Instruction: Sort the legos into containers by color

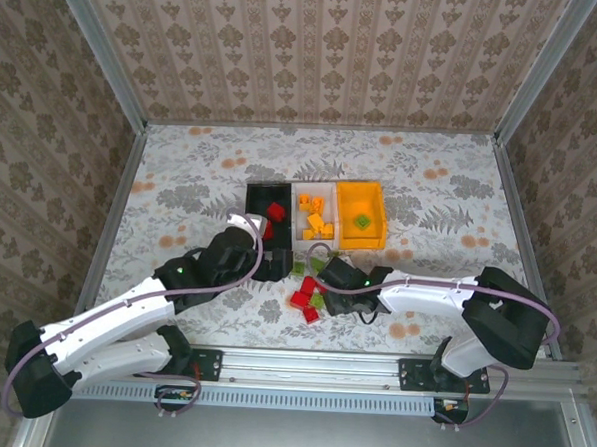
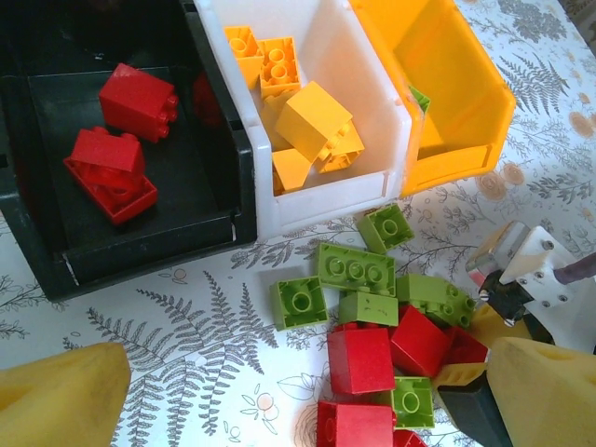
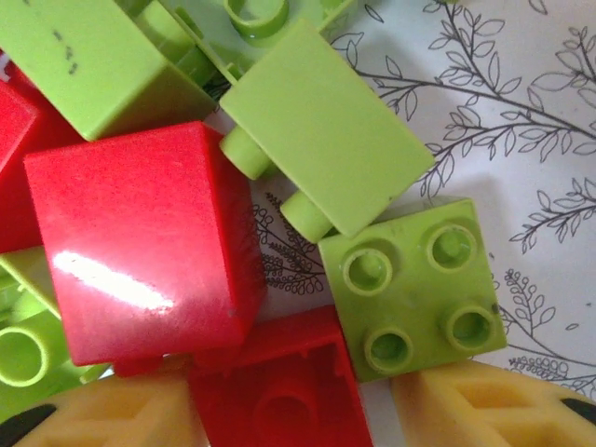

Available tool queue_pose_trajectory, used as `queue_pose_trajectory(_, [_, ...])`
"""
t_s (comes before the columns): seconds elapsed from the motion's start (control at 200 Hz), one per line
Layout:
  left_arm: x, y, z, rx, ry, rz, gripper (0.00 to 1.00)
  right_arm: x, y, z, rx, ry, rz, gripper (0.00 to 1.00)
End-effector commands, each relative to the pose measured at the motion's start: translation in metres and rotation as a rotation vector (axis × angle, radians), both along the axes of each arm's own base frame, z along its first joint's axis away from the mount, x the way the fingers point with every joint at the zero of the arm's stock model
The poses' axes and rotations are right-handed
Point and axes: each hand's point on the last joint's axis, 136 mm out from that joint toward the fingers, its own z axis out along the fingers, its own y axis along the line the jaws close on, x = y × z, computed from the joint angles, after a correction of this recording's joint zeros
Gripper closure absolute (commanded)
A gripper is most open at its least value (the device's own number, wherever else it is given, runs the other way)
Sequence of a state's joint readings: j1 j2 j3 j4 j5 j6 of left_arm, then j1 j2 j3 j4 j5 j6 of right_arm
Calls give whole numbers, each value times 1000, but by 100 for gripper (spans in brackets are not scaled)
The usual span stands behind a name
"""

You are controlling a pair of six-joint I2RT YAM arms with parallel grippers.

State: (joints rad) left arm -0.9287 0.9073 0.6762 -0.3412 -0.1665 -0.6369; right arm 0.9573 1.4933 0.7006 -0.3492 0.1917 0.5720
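Just in front of the white bin [image 2: 326, 200], on the patterned table [image 2: 177, 326]: loose pile of legos [image 2: 356, 268], red and light green mixed, touching and partly stacked, with no orange piece made out among them. Sorting judged partway done (going by the bins' contents): red pieces lodged in the black bin [image 2: 149, 251], orange pieces heaped in the white one, at least one green piece glimpsed down in the orange bin [image 2: 456, 158]. Step in hand taken to be the pick of a red lego [image 3: 270, 372] from the right side of the pile. Shown with the right gripper [image 3: 289, 410] low over that piece, jaws apart, one yellow fingertip [image 3: 484, 405] set on either side of it and a pale sliver of table visible beside one of them; not yet clamped, by that sign. Crowded closely by a green four-stud block [image 3: 410, 289] and a larger red block [image 3: 140, 242], both touching or nearly touching the target. Shown also with the left gripper [image 2: 307, 391] held near the front of the black bin, fingers wide apart, nothing between them. Next move judged to call for closing squarely on the red piece alone, lifting straight up to shed the neighbours, then carrying past the white bin to the black one, minding the left gripper stationed beside it.
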Motion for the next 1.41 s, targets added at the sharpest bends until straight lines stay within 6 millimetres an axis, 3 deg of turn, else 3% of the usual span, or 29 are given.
queue_pose_trajectory(0.0, [-1,6,-4,2,9,31,0,6,5,1,-14,-31,14,53])
queue_pose_trajectory(0.29, [-3,12,-13,17,24,46,0,-14,1,18,20,-13,50,68])
queue_pose_trajectory(0.44, [-5,25,-21,43,28,72,0,-22,7,57,147,-38,77,70])
queue_pose_trajectory(0.54, [-9,38,-27,55,29,98,0,-14,21,94,217,-97,108,70])
queue_pose_trajectory(0.73, [-20,63,-43,50,53,161,0,31,83,149,313,-170,160,70])
queue_pose_trajectory(0.925, [-30,81,-51,27,64,201,0,103,137,143,298,-147,108,70])
queue_pose_trajectory(0.965, [-31,82,-51,19,65,200,0,117,142,145,290,-161,87,70])
queue_pose_trajectory(1.21, [-34,76,-54,-4,78,166,0,191,163,110,224,-166,-49,67])
queue_pose_trajectory(1.33, [-33,69,-57,5,88,138,0,209,167,97,220,-138,-87,62])
queue_pose_trajectory(1.4, [-33,65,-59,15,97,119,0,214,175,101,238,-147,-77,51])
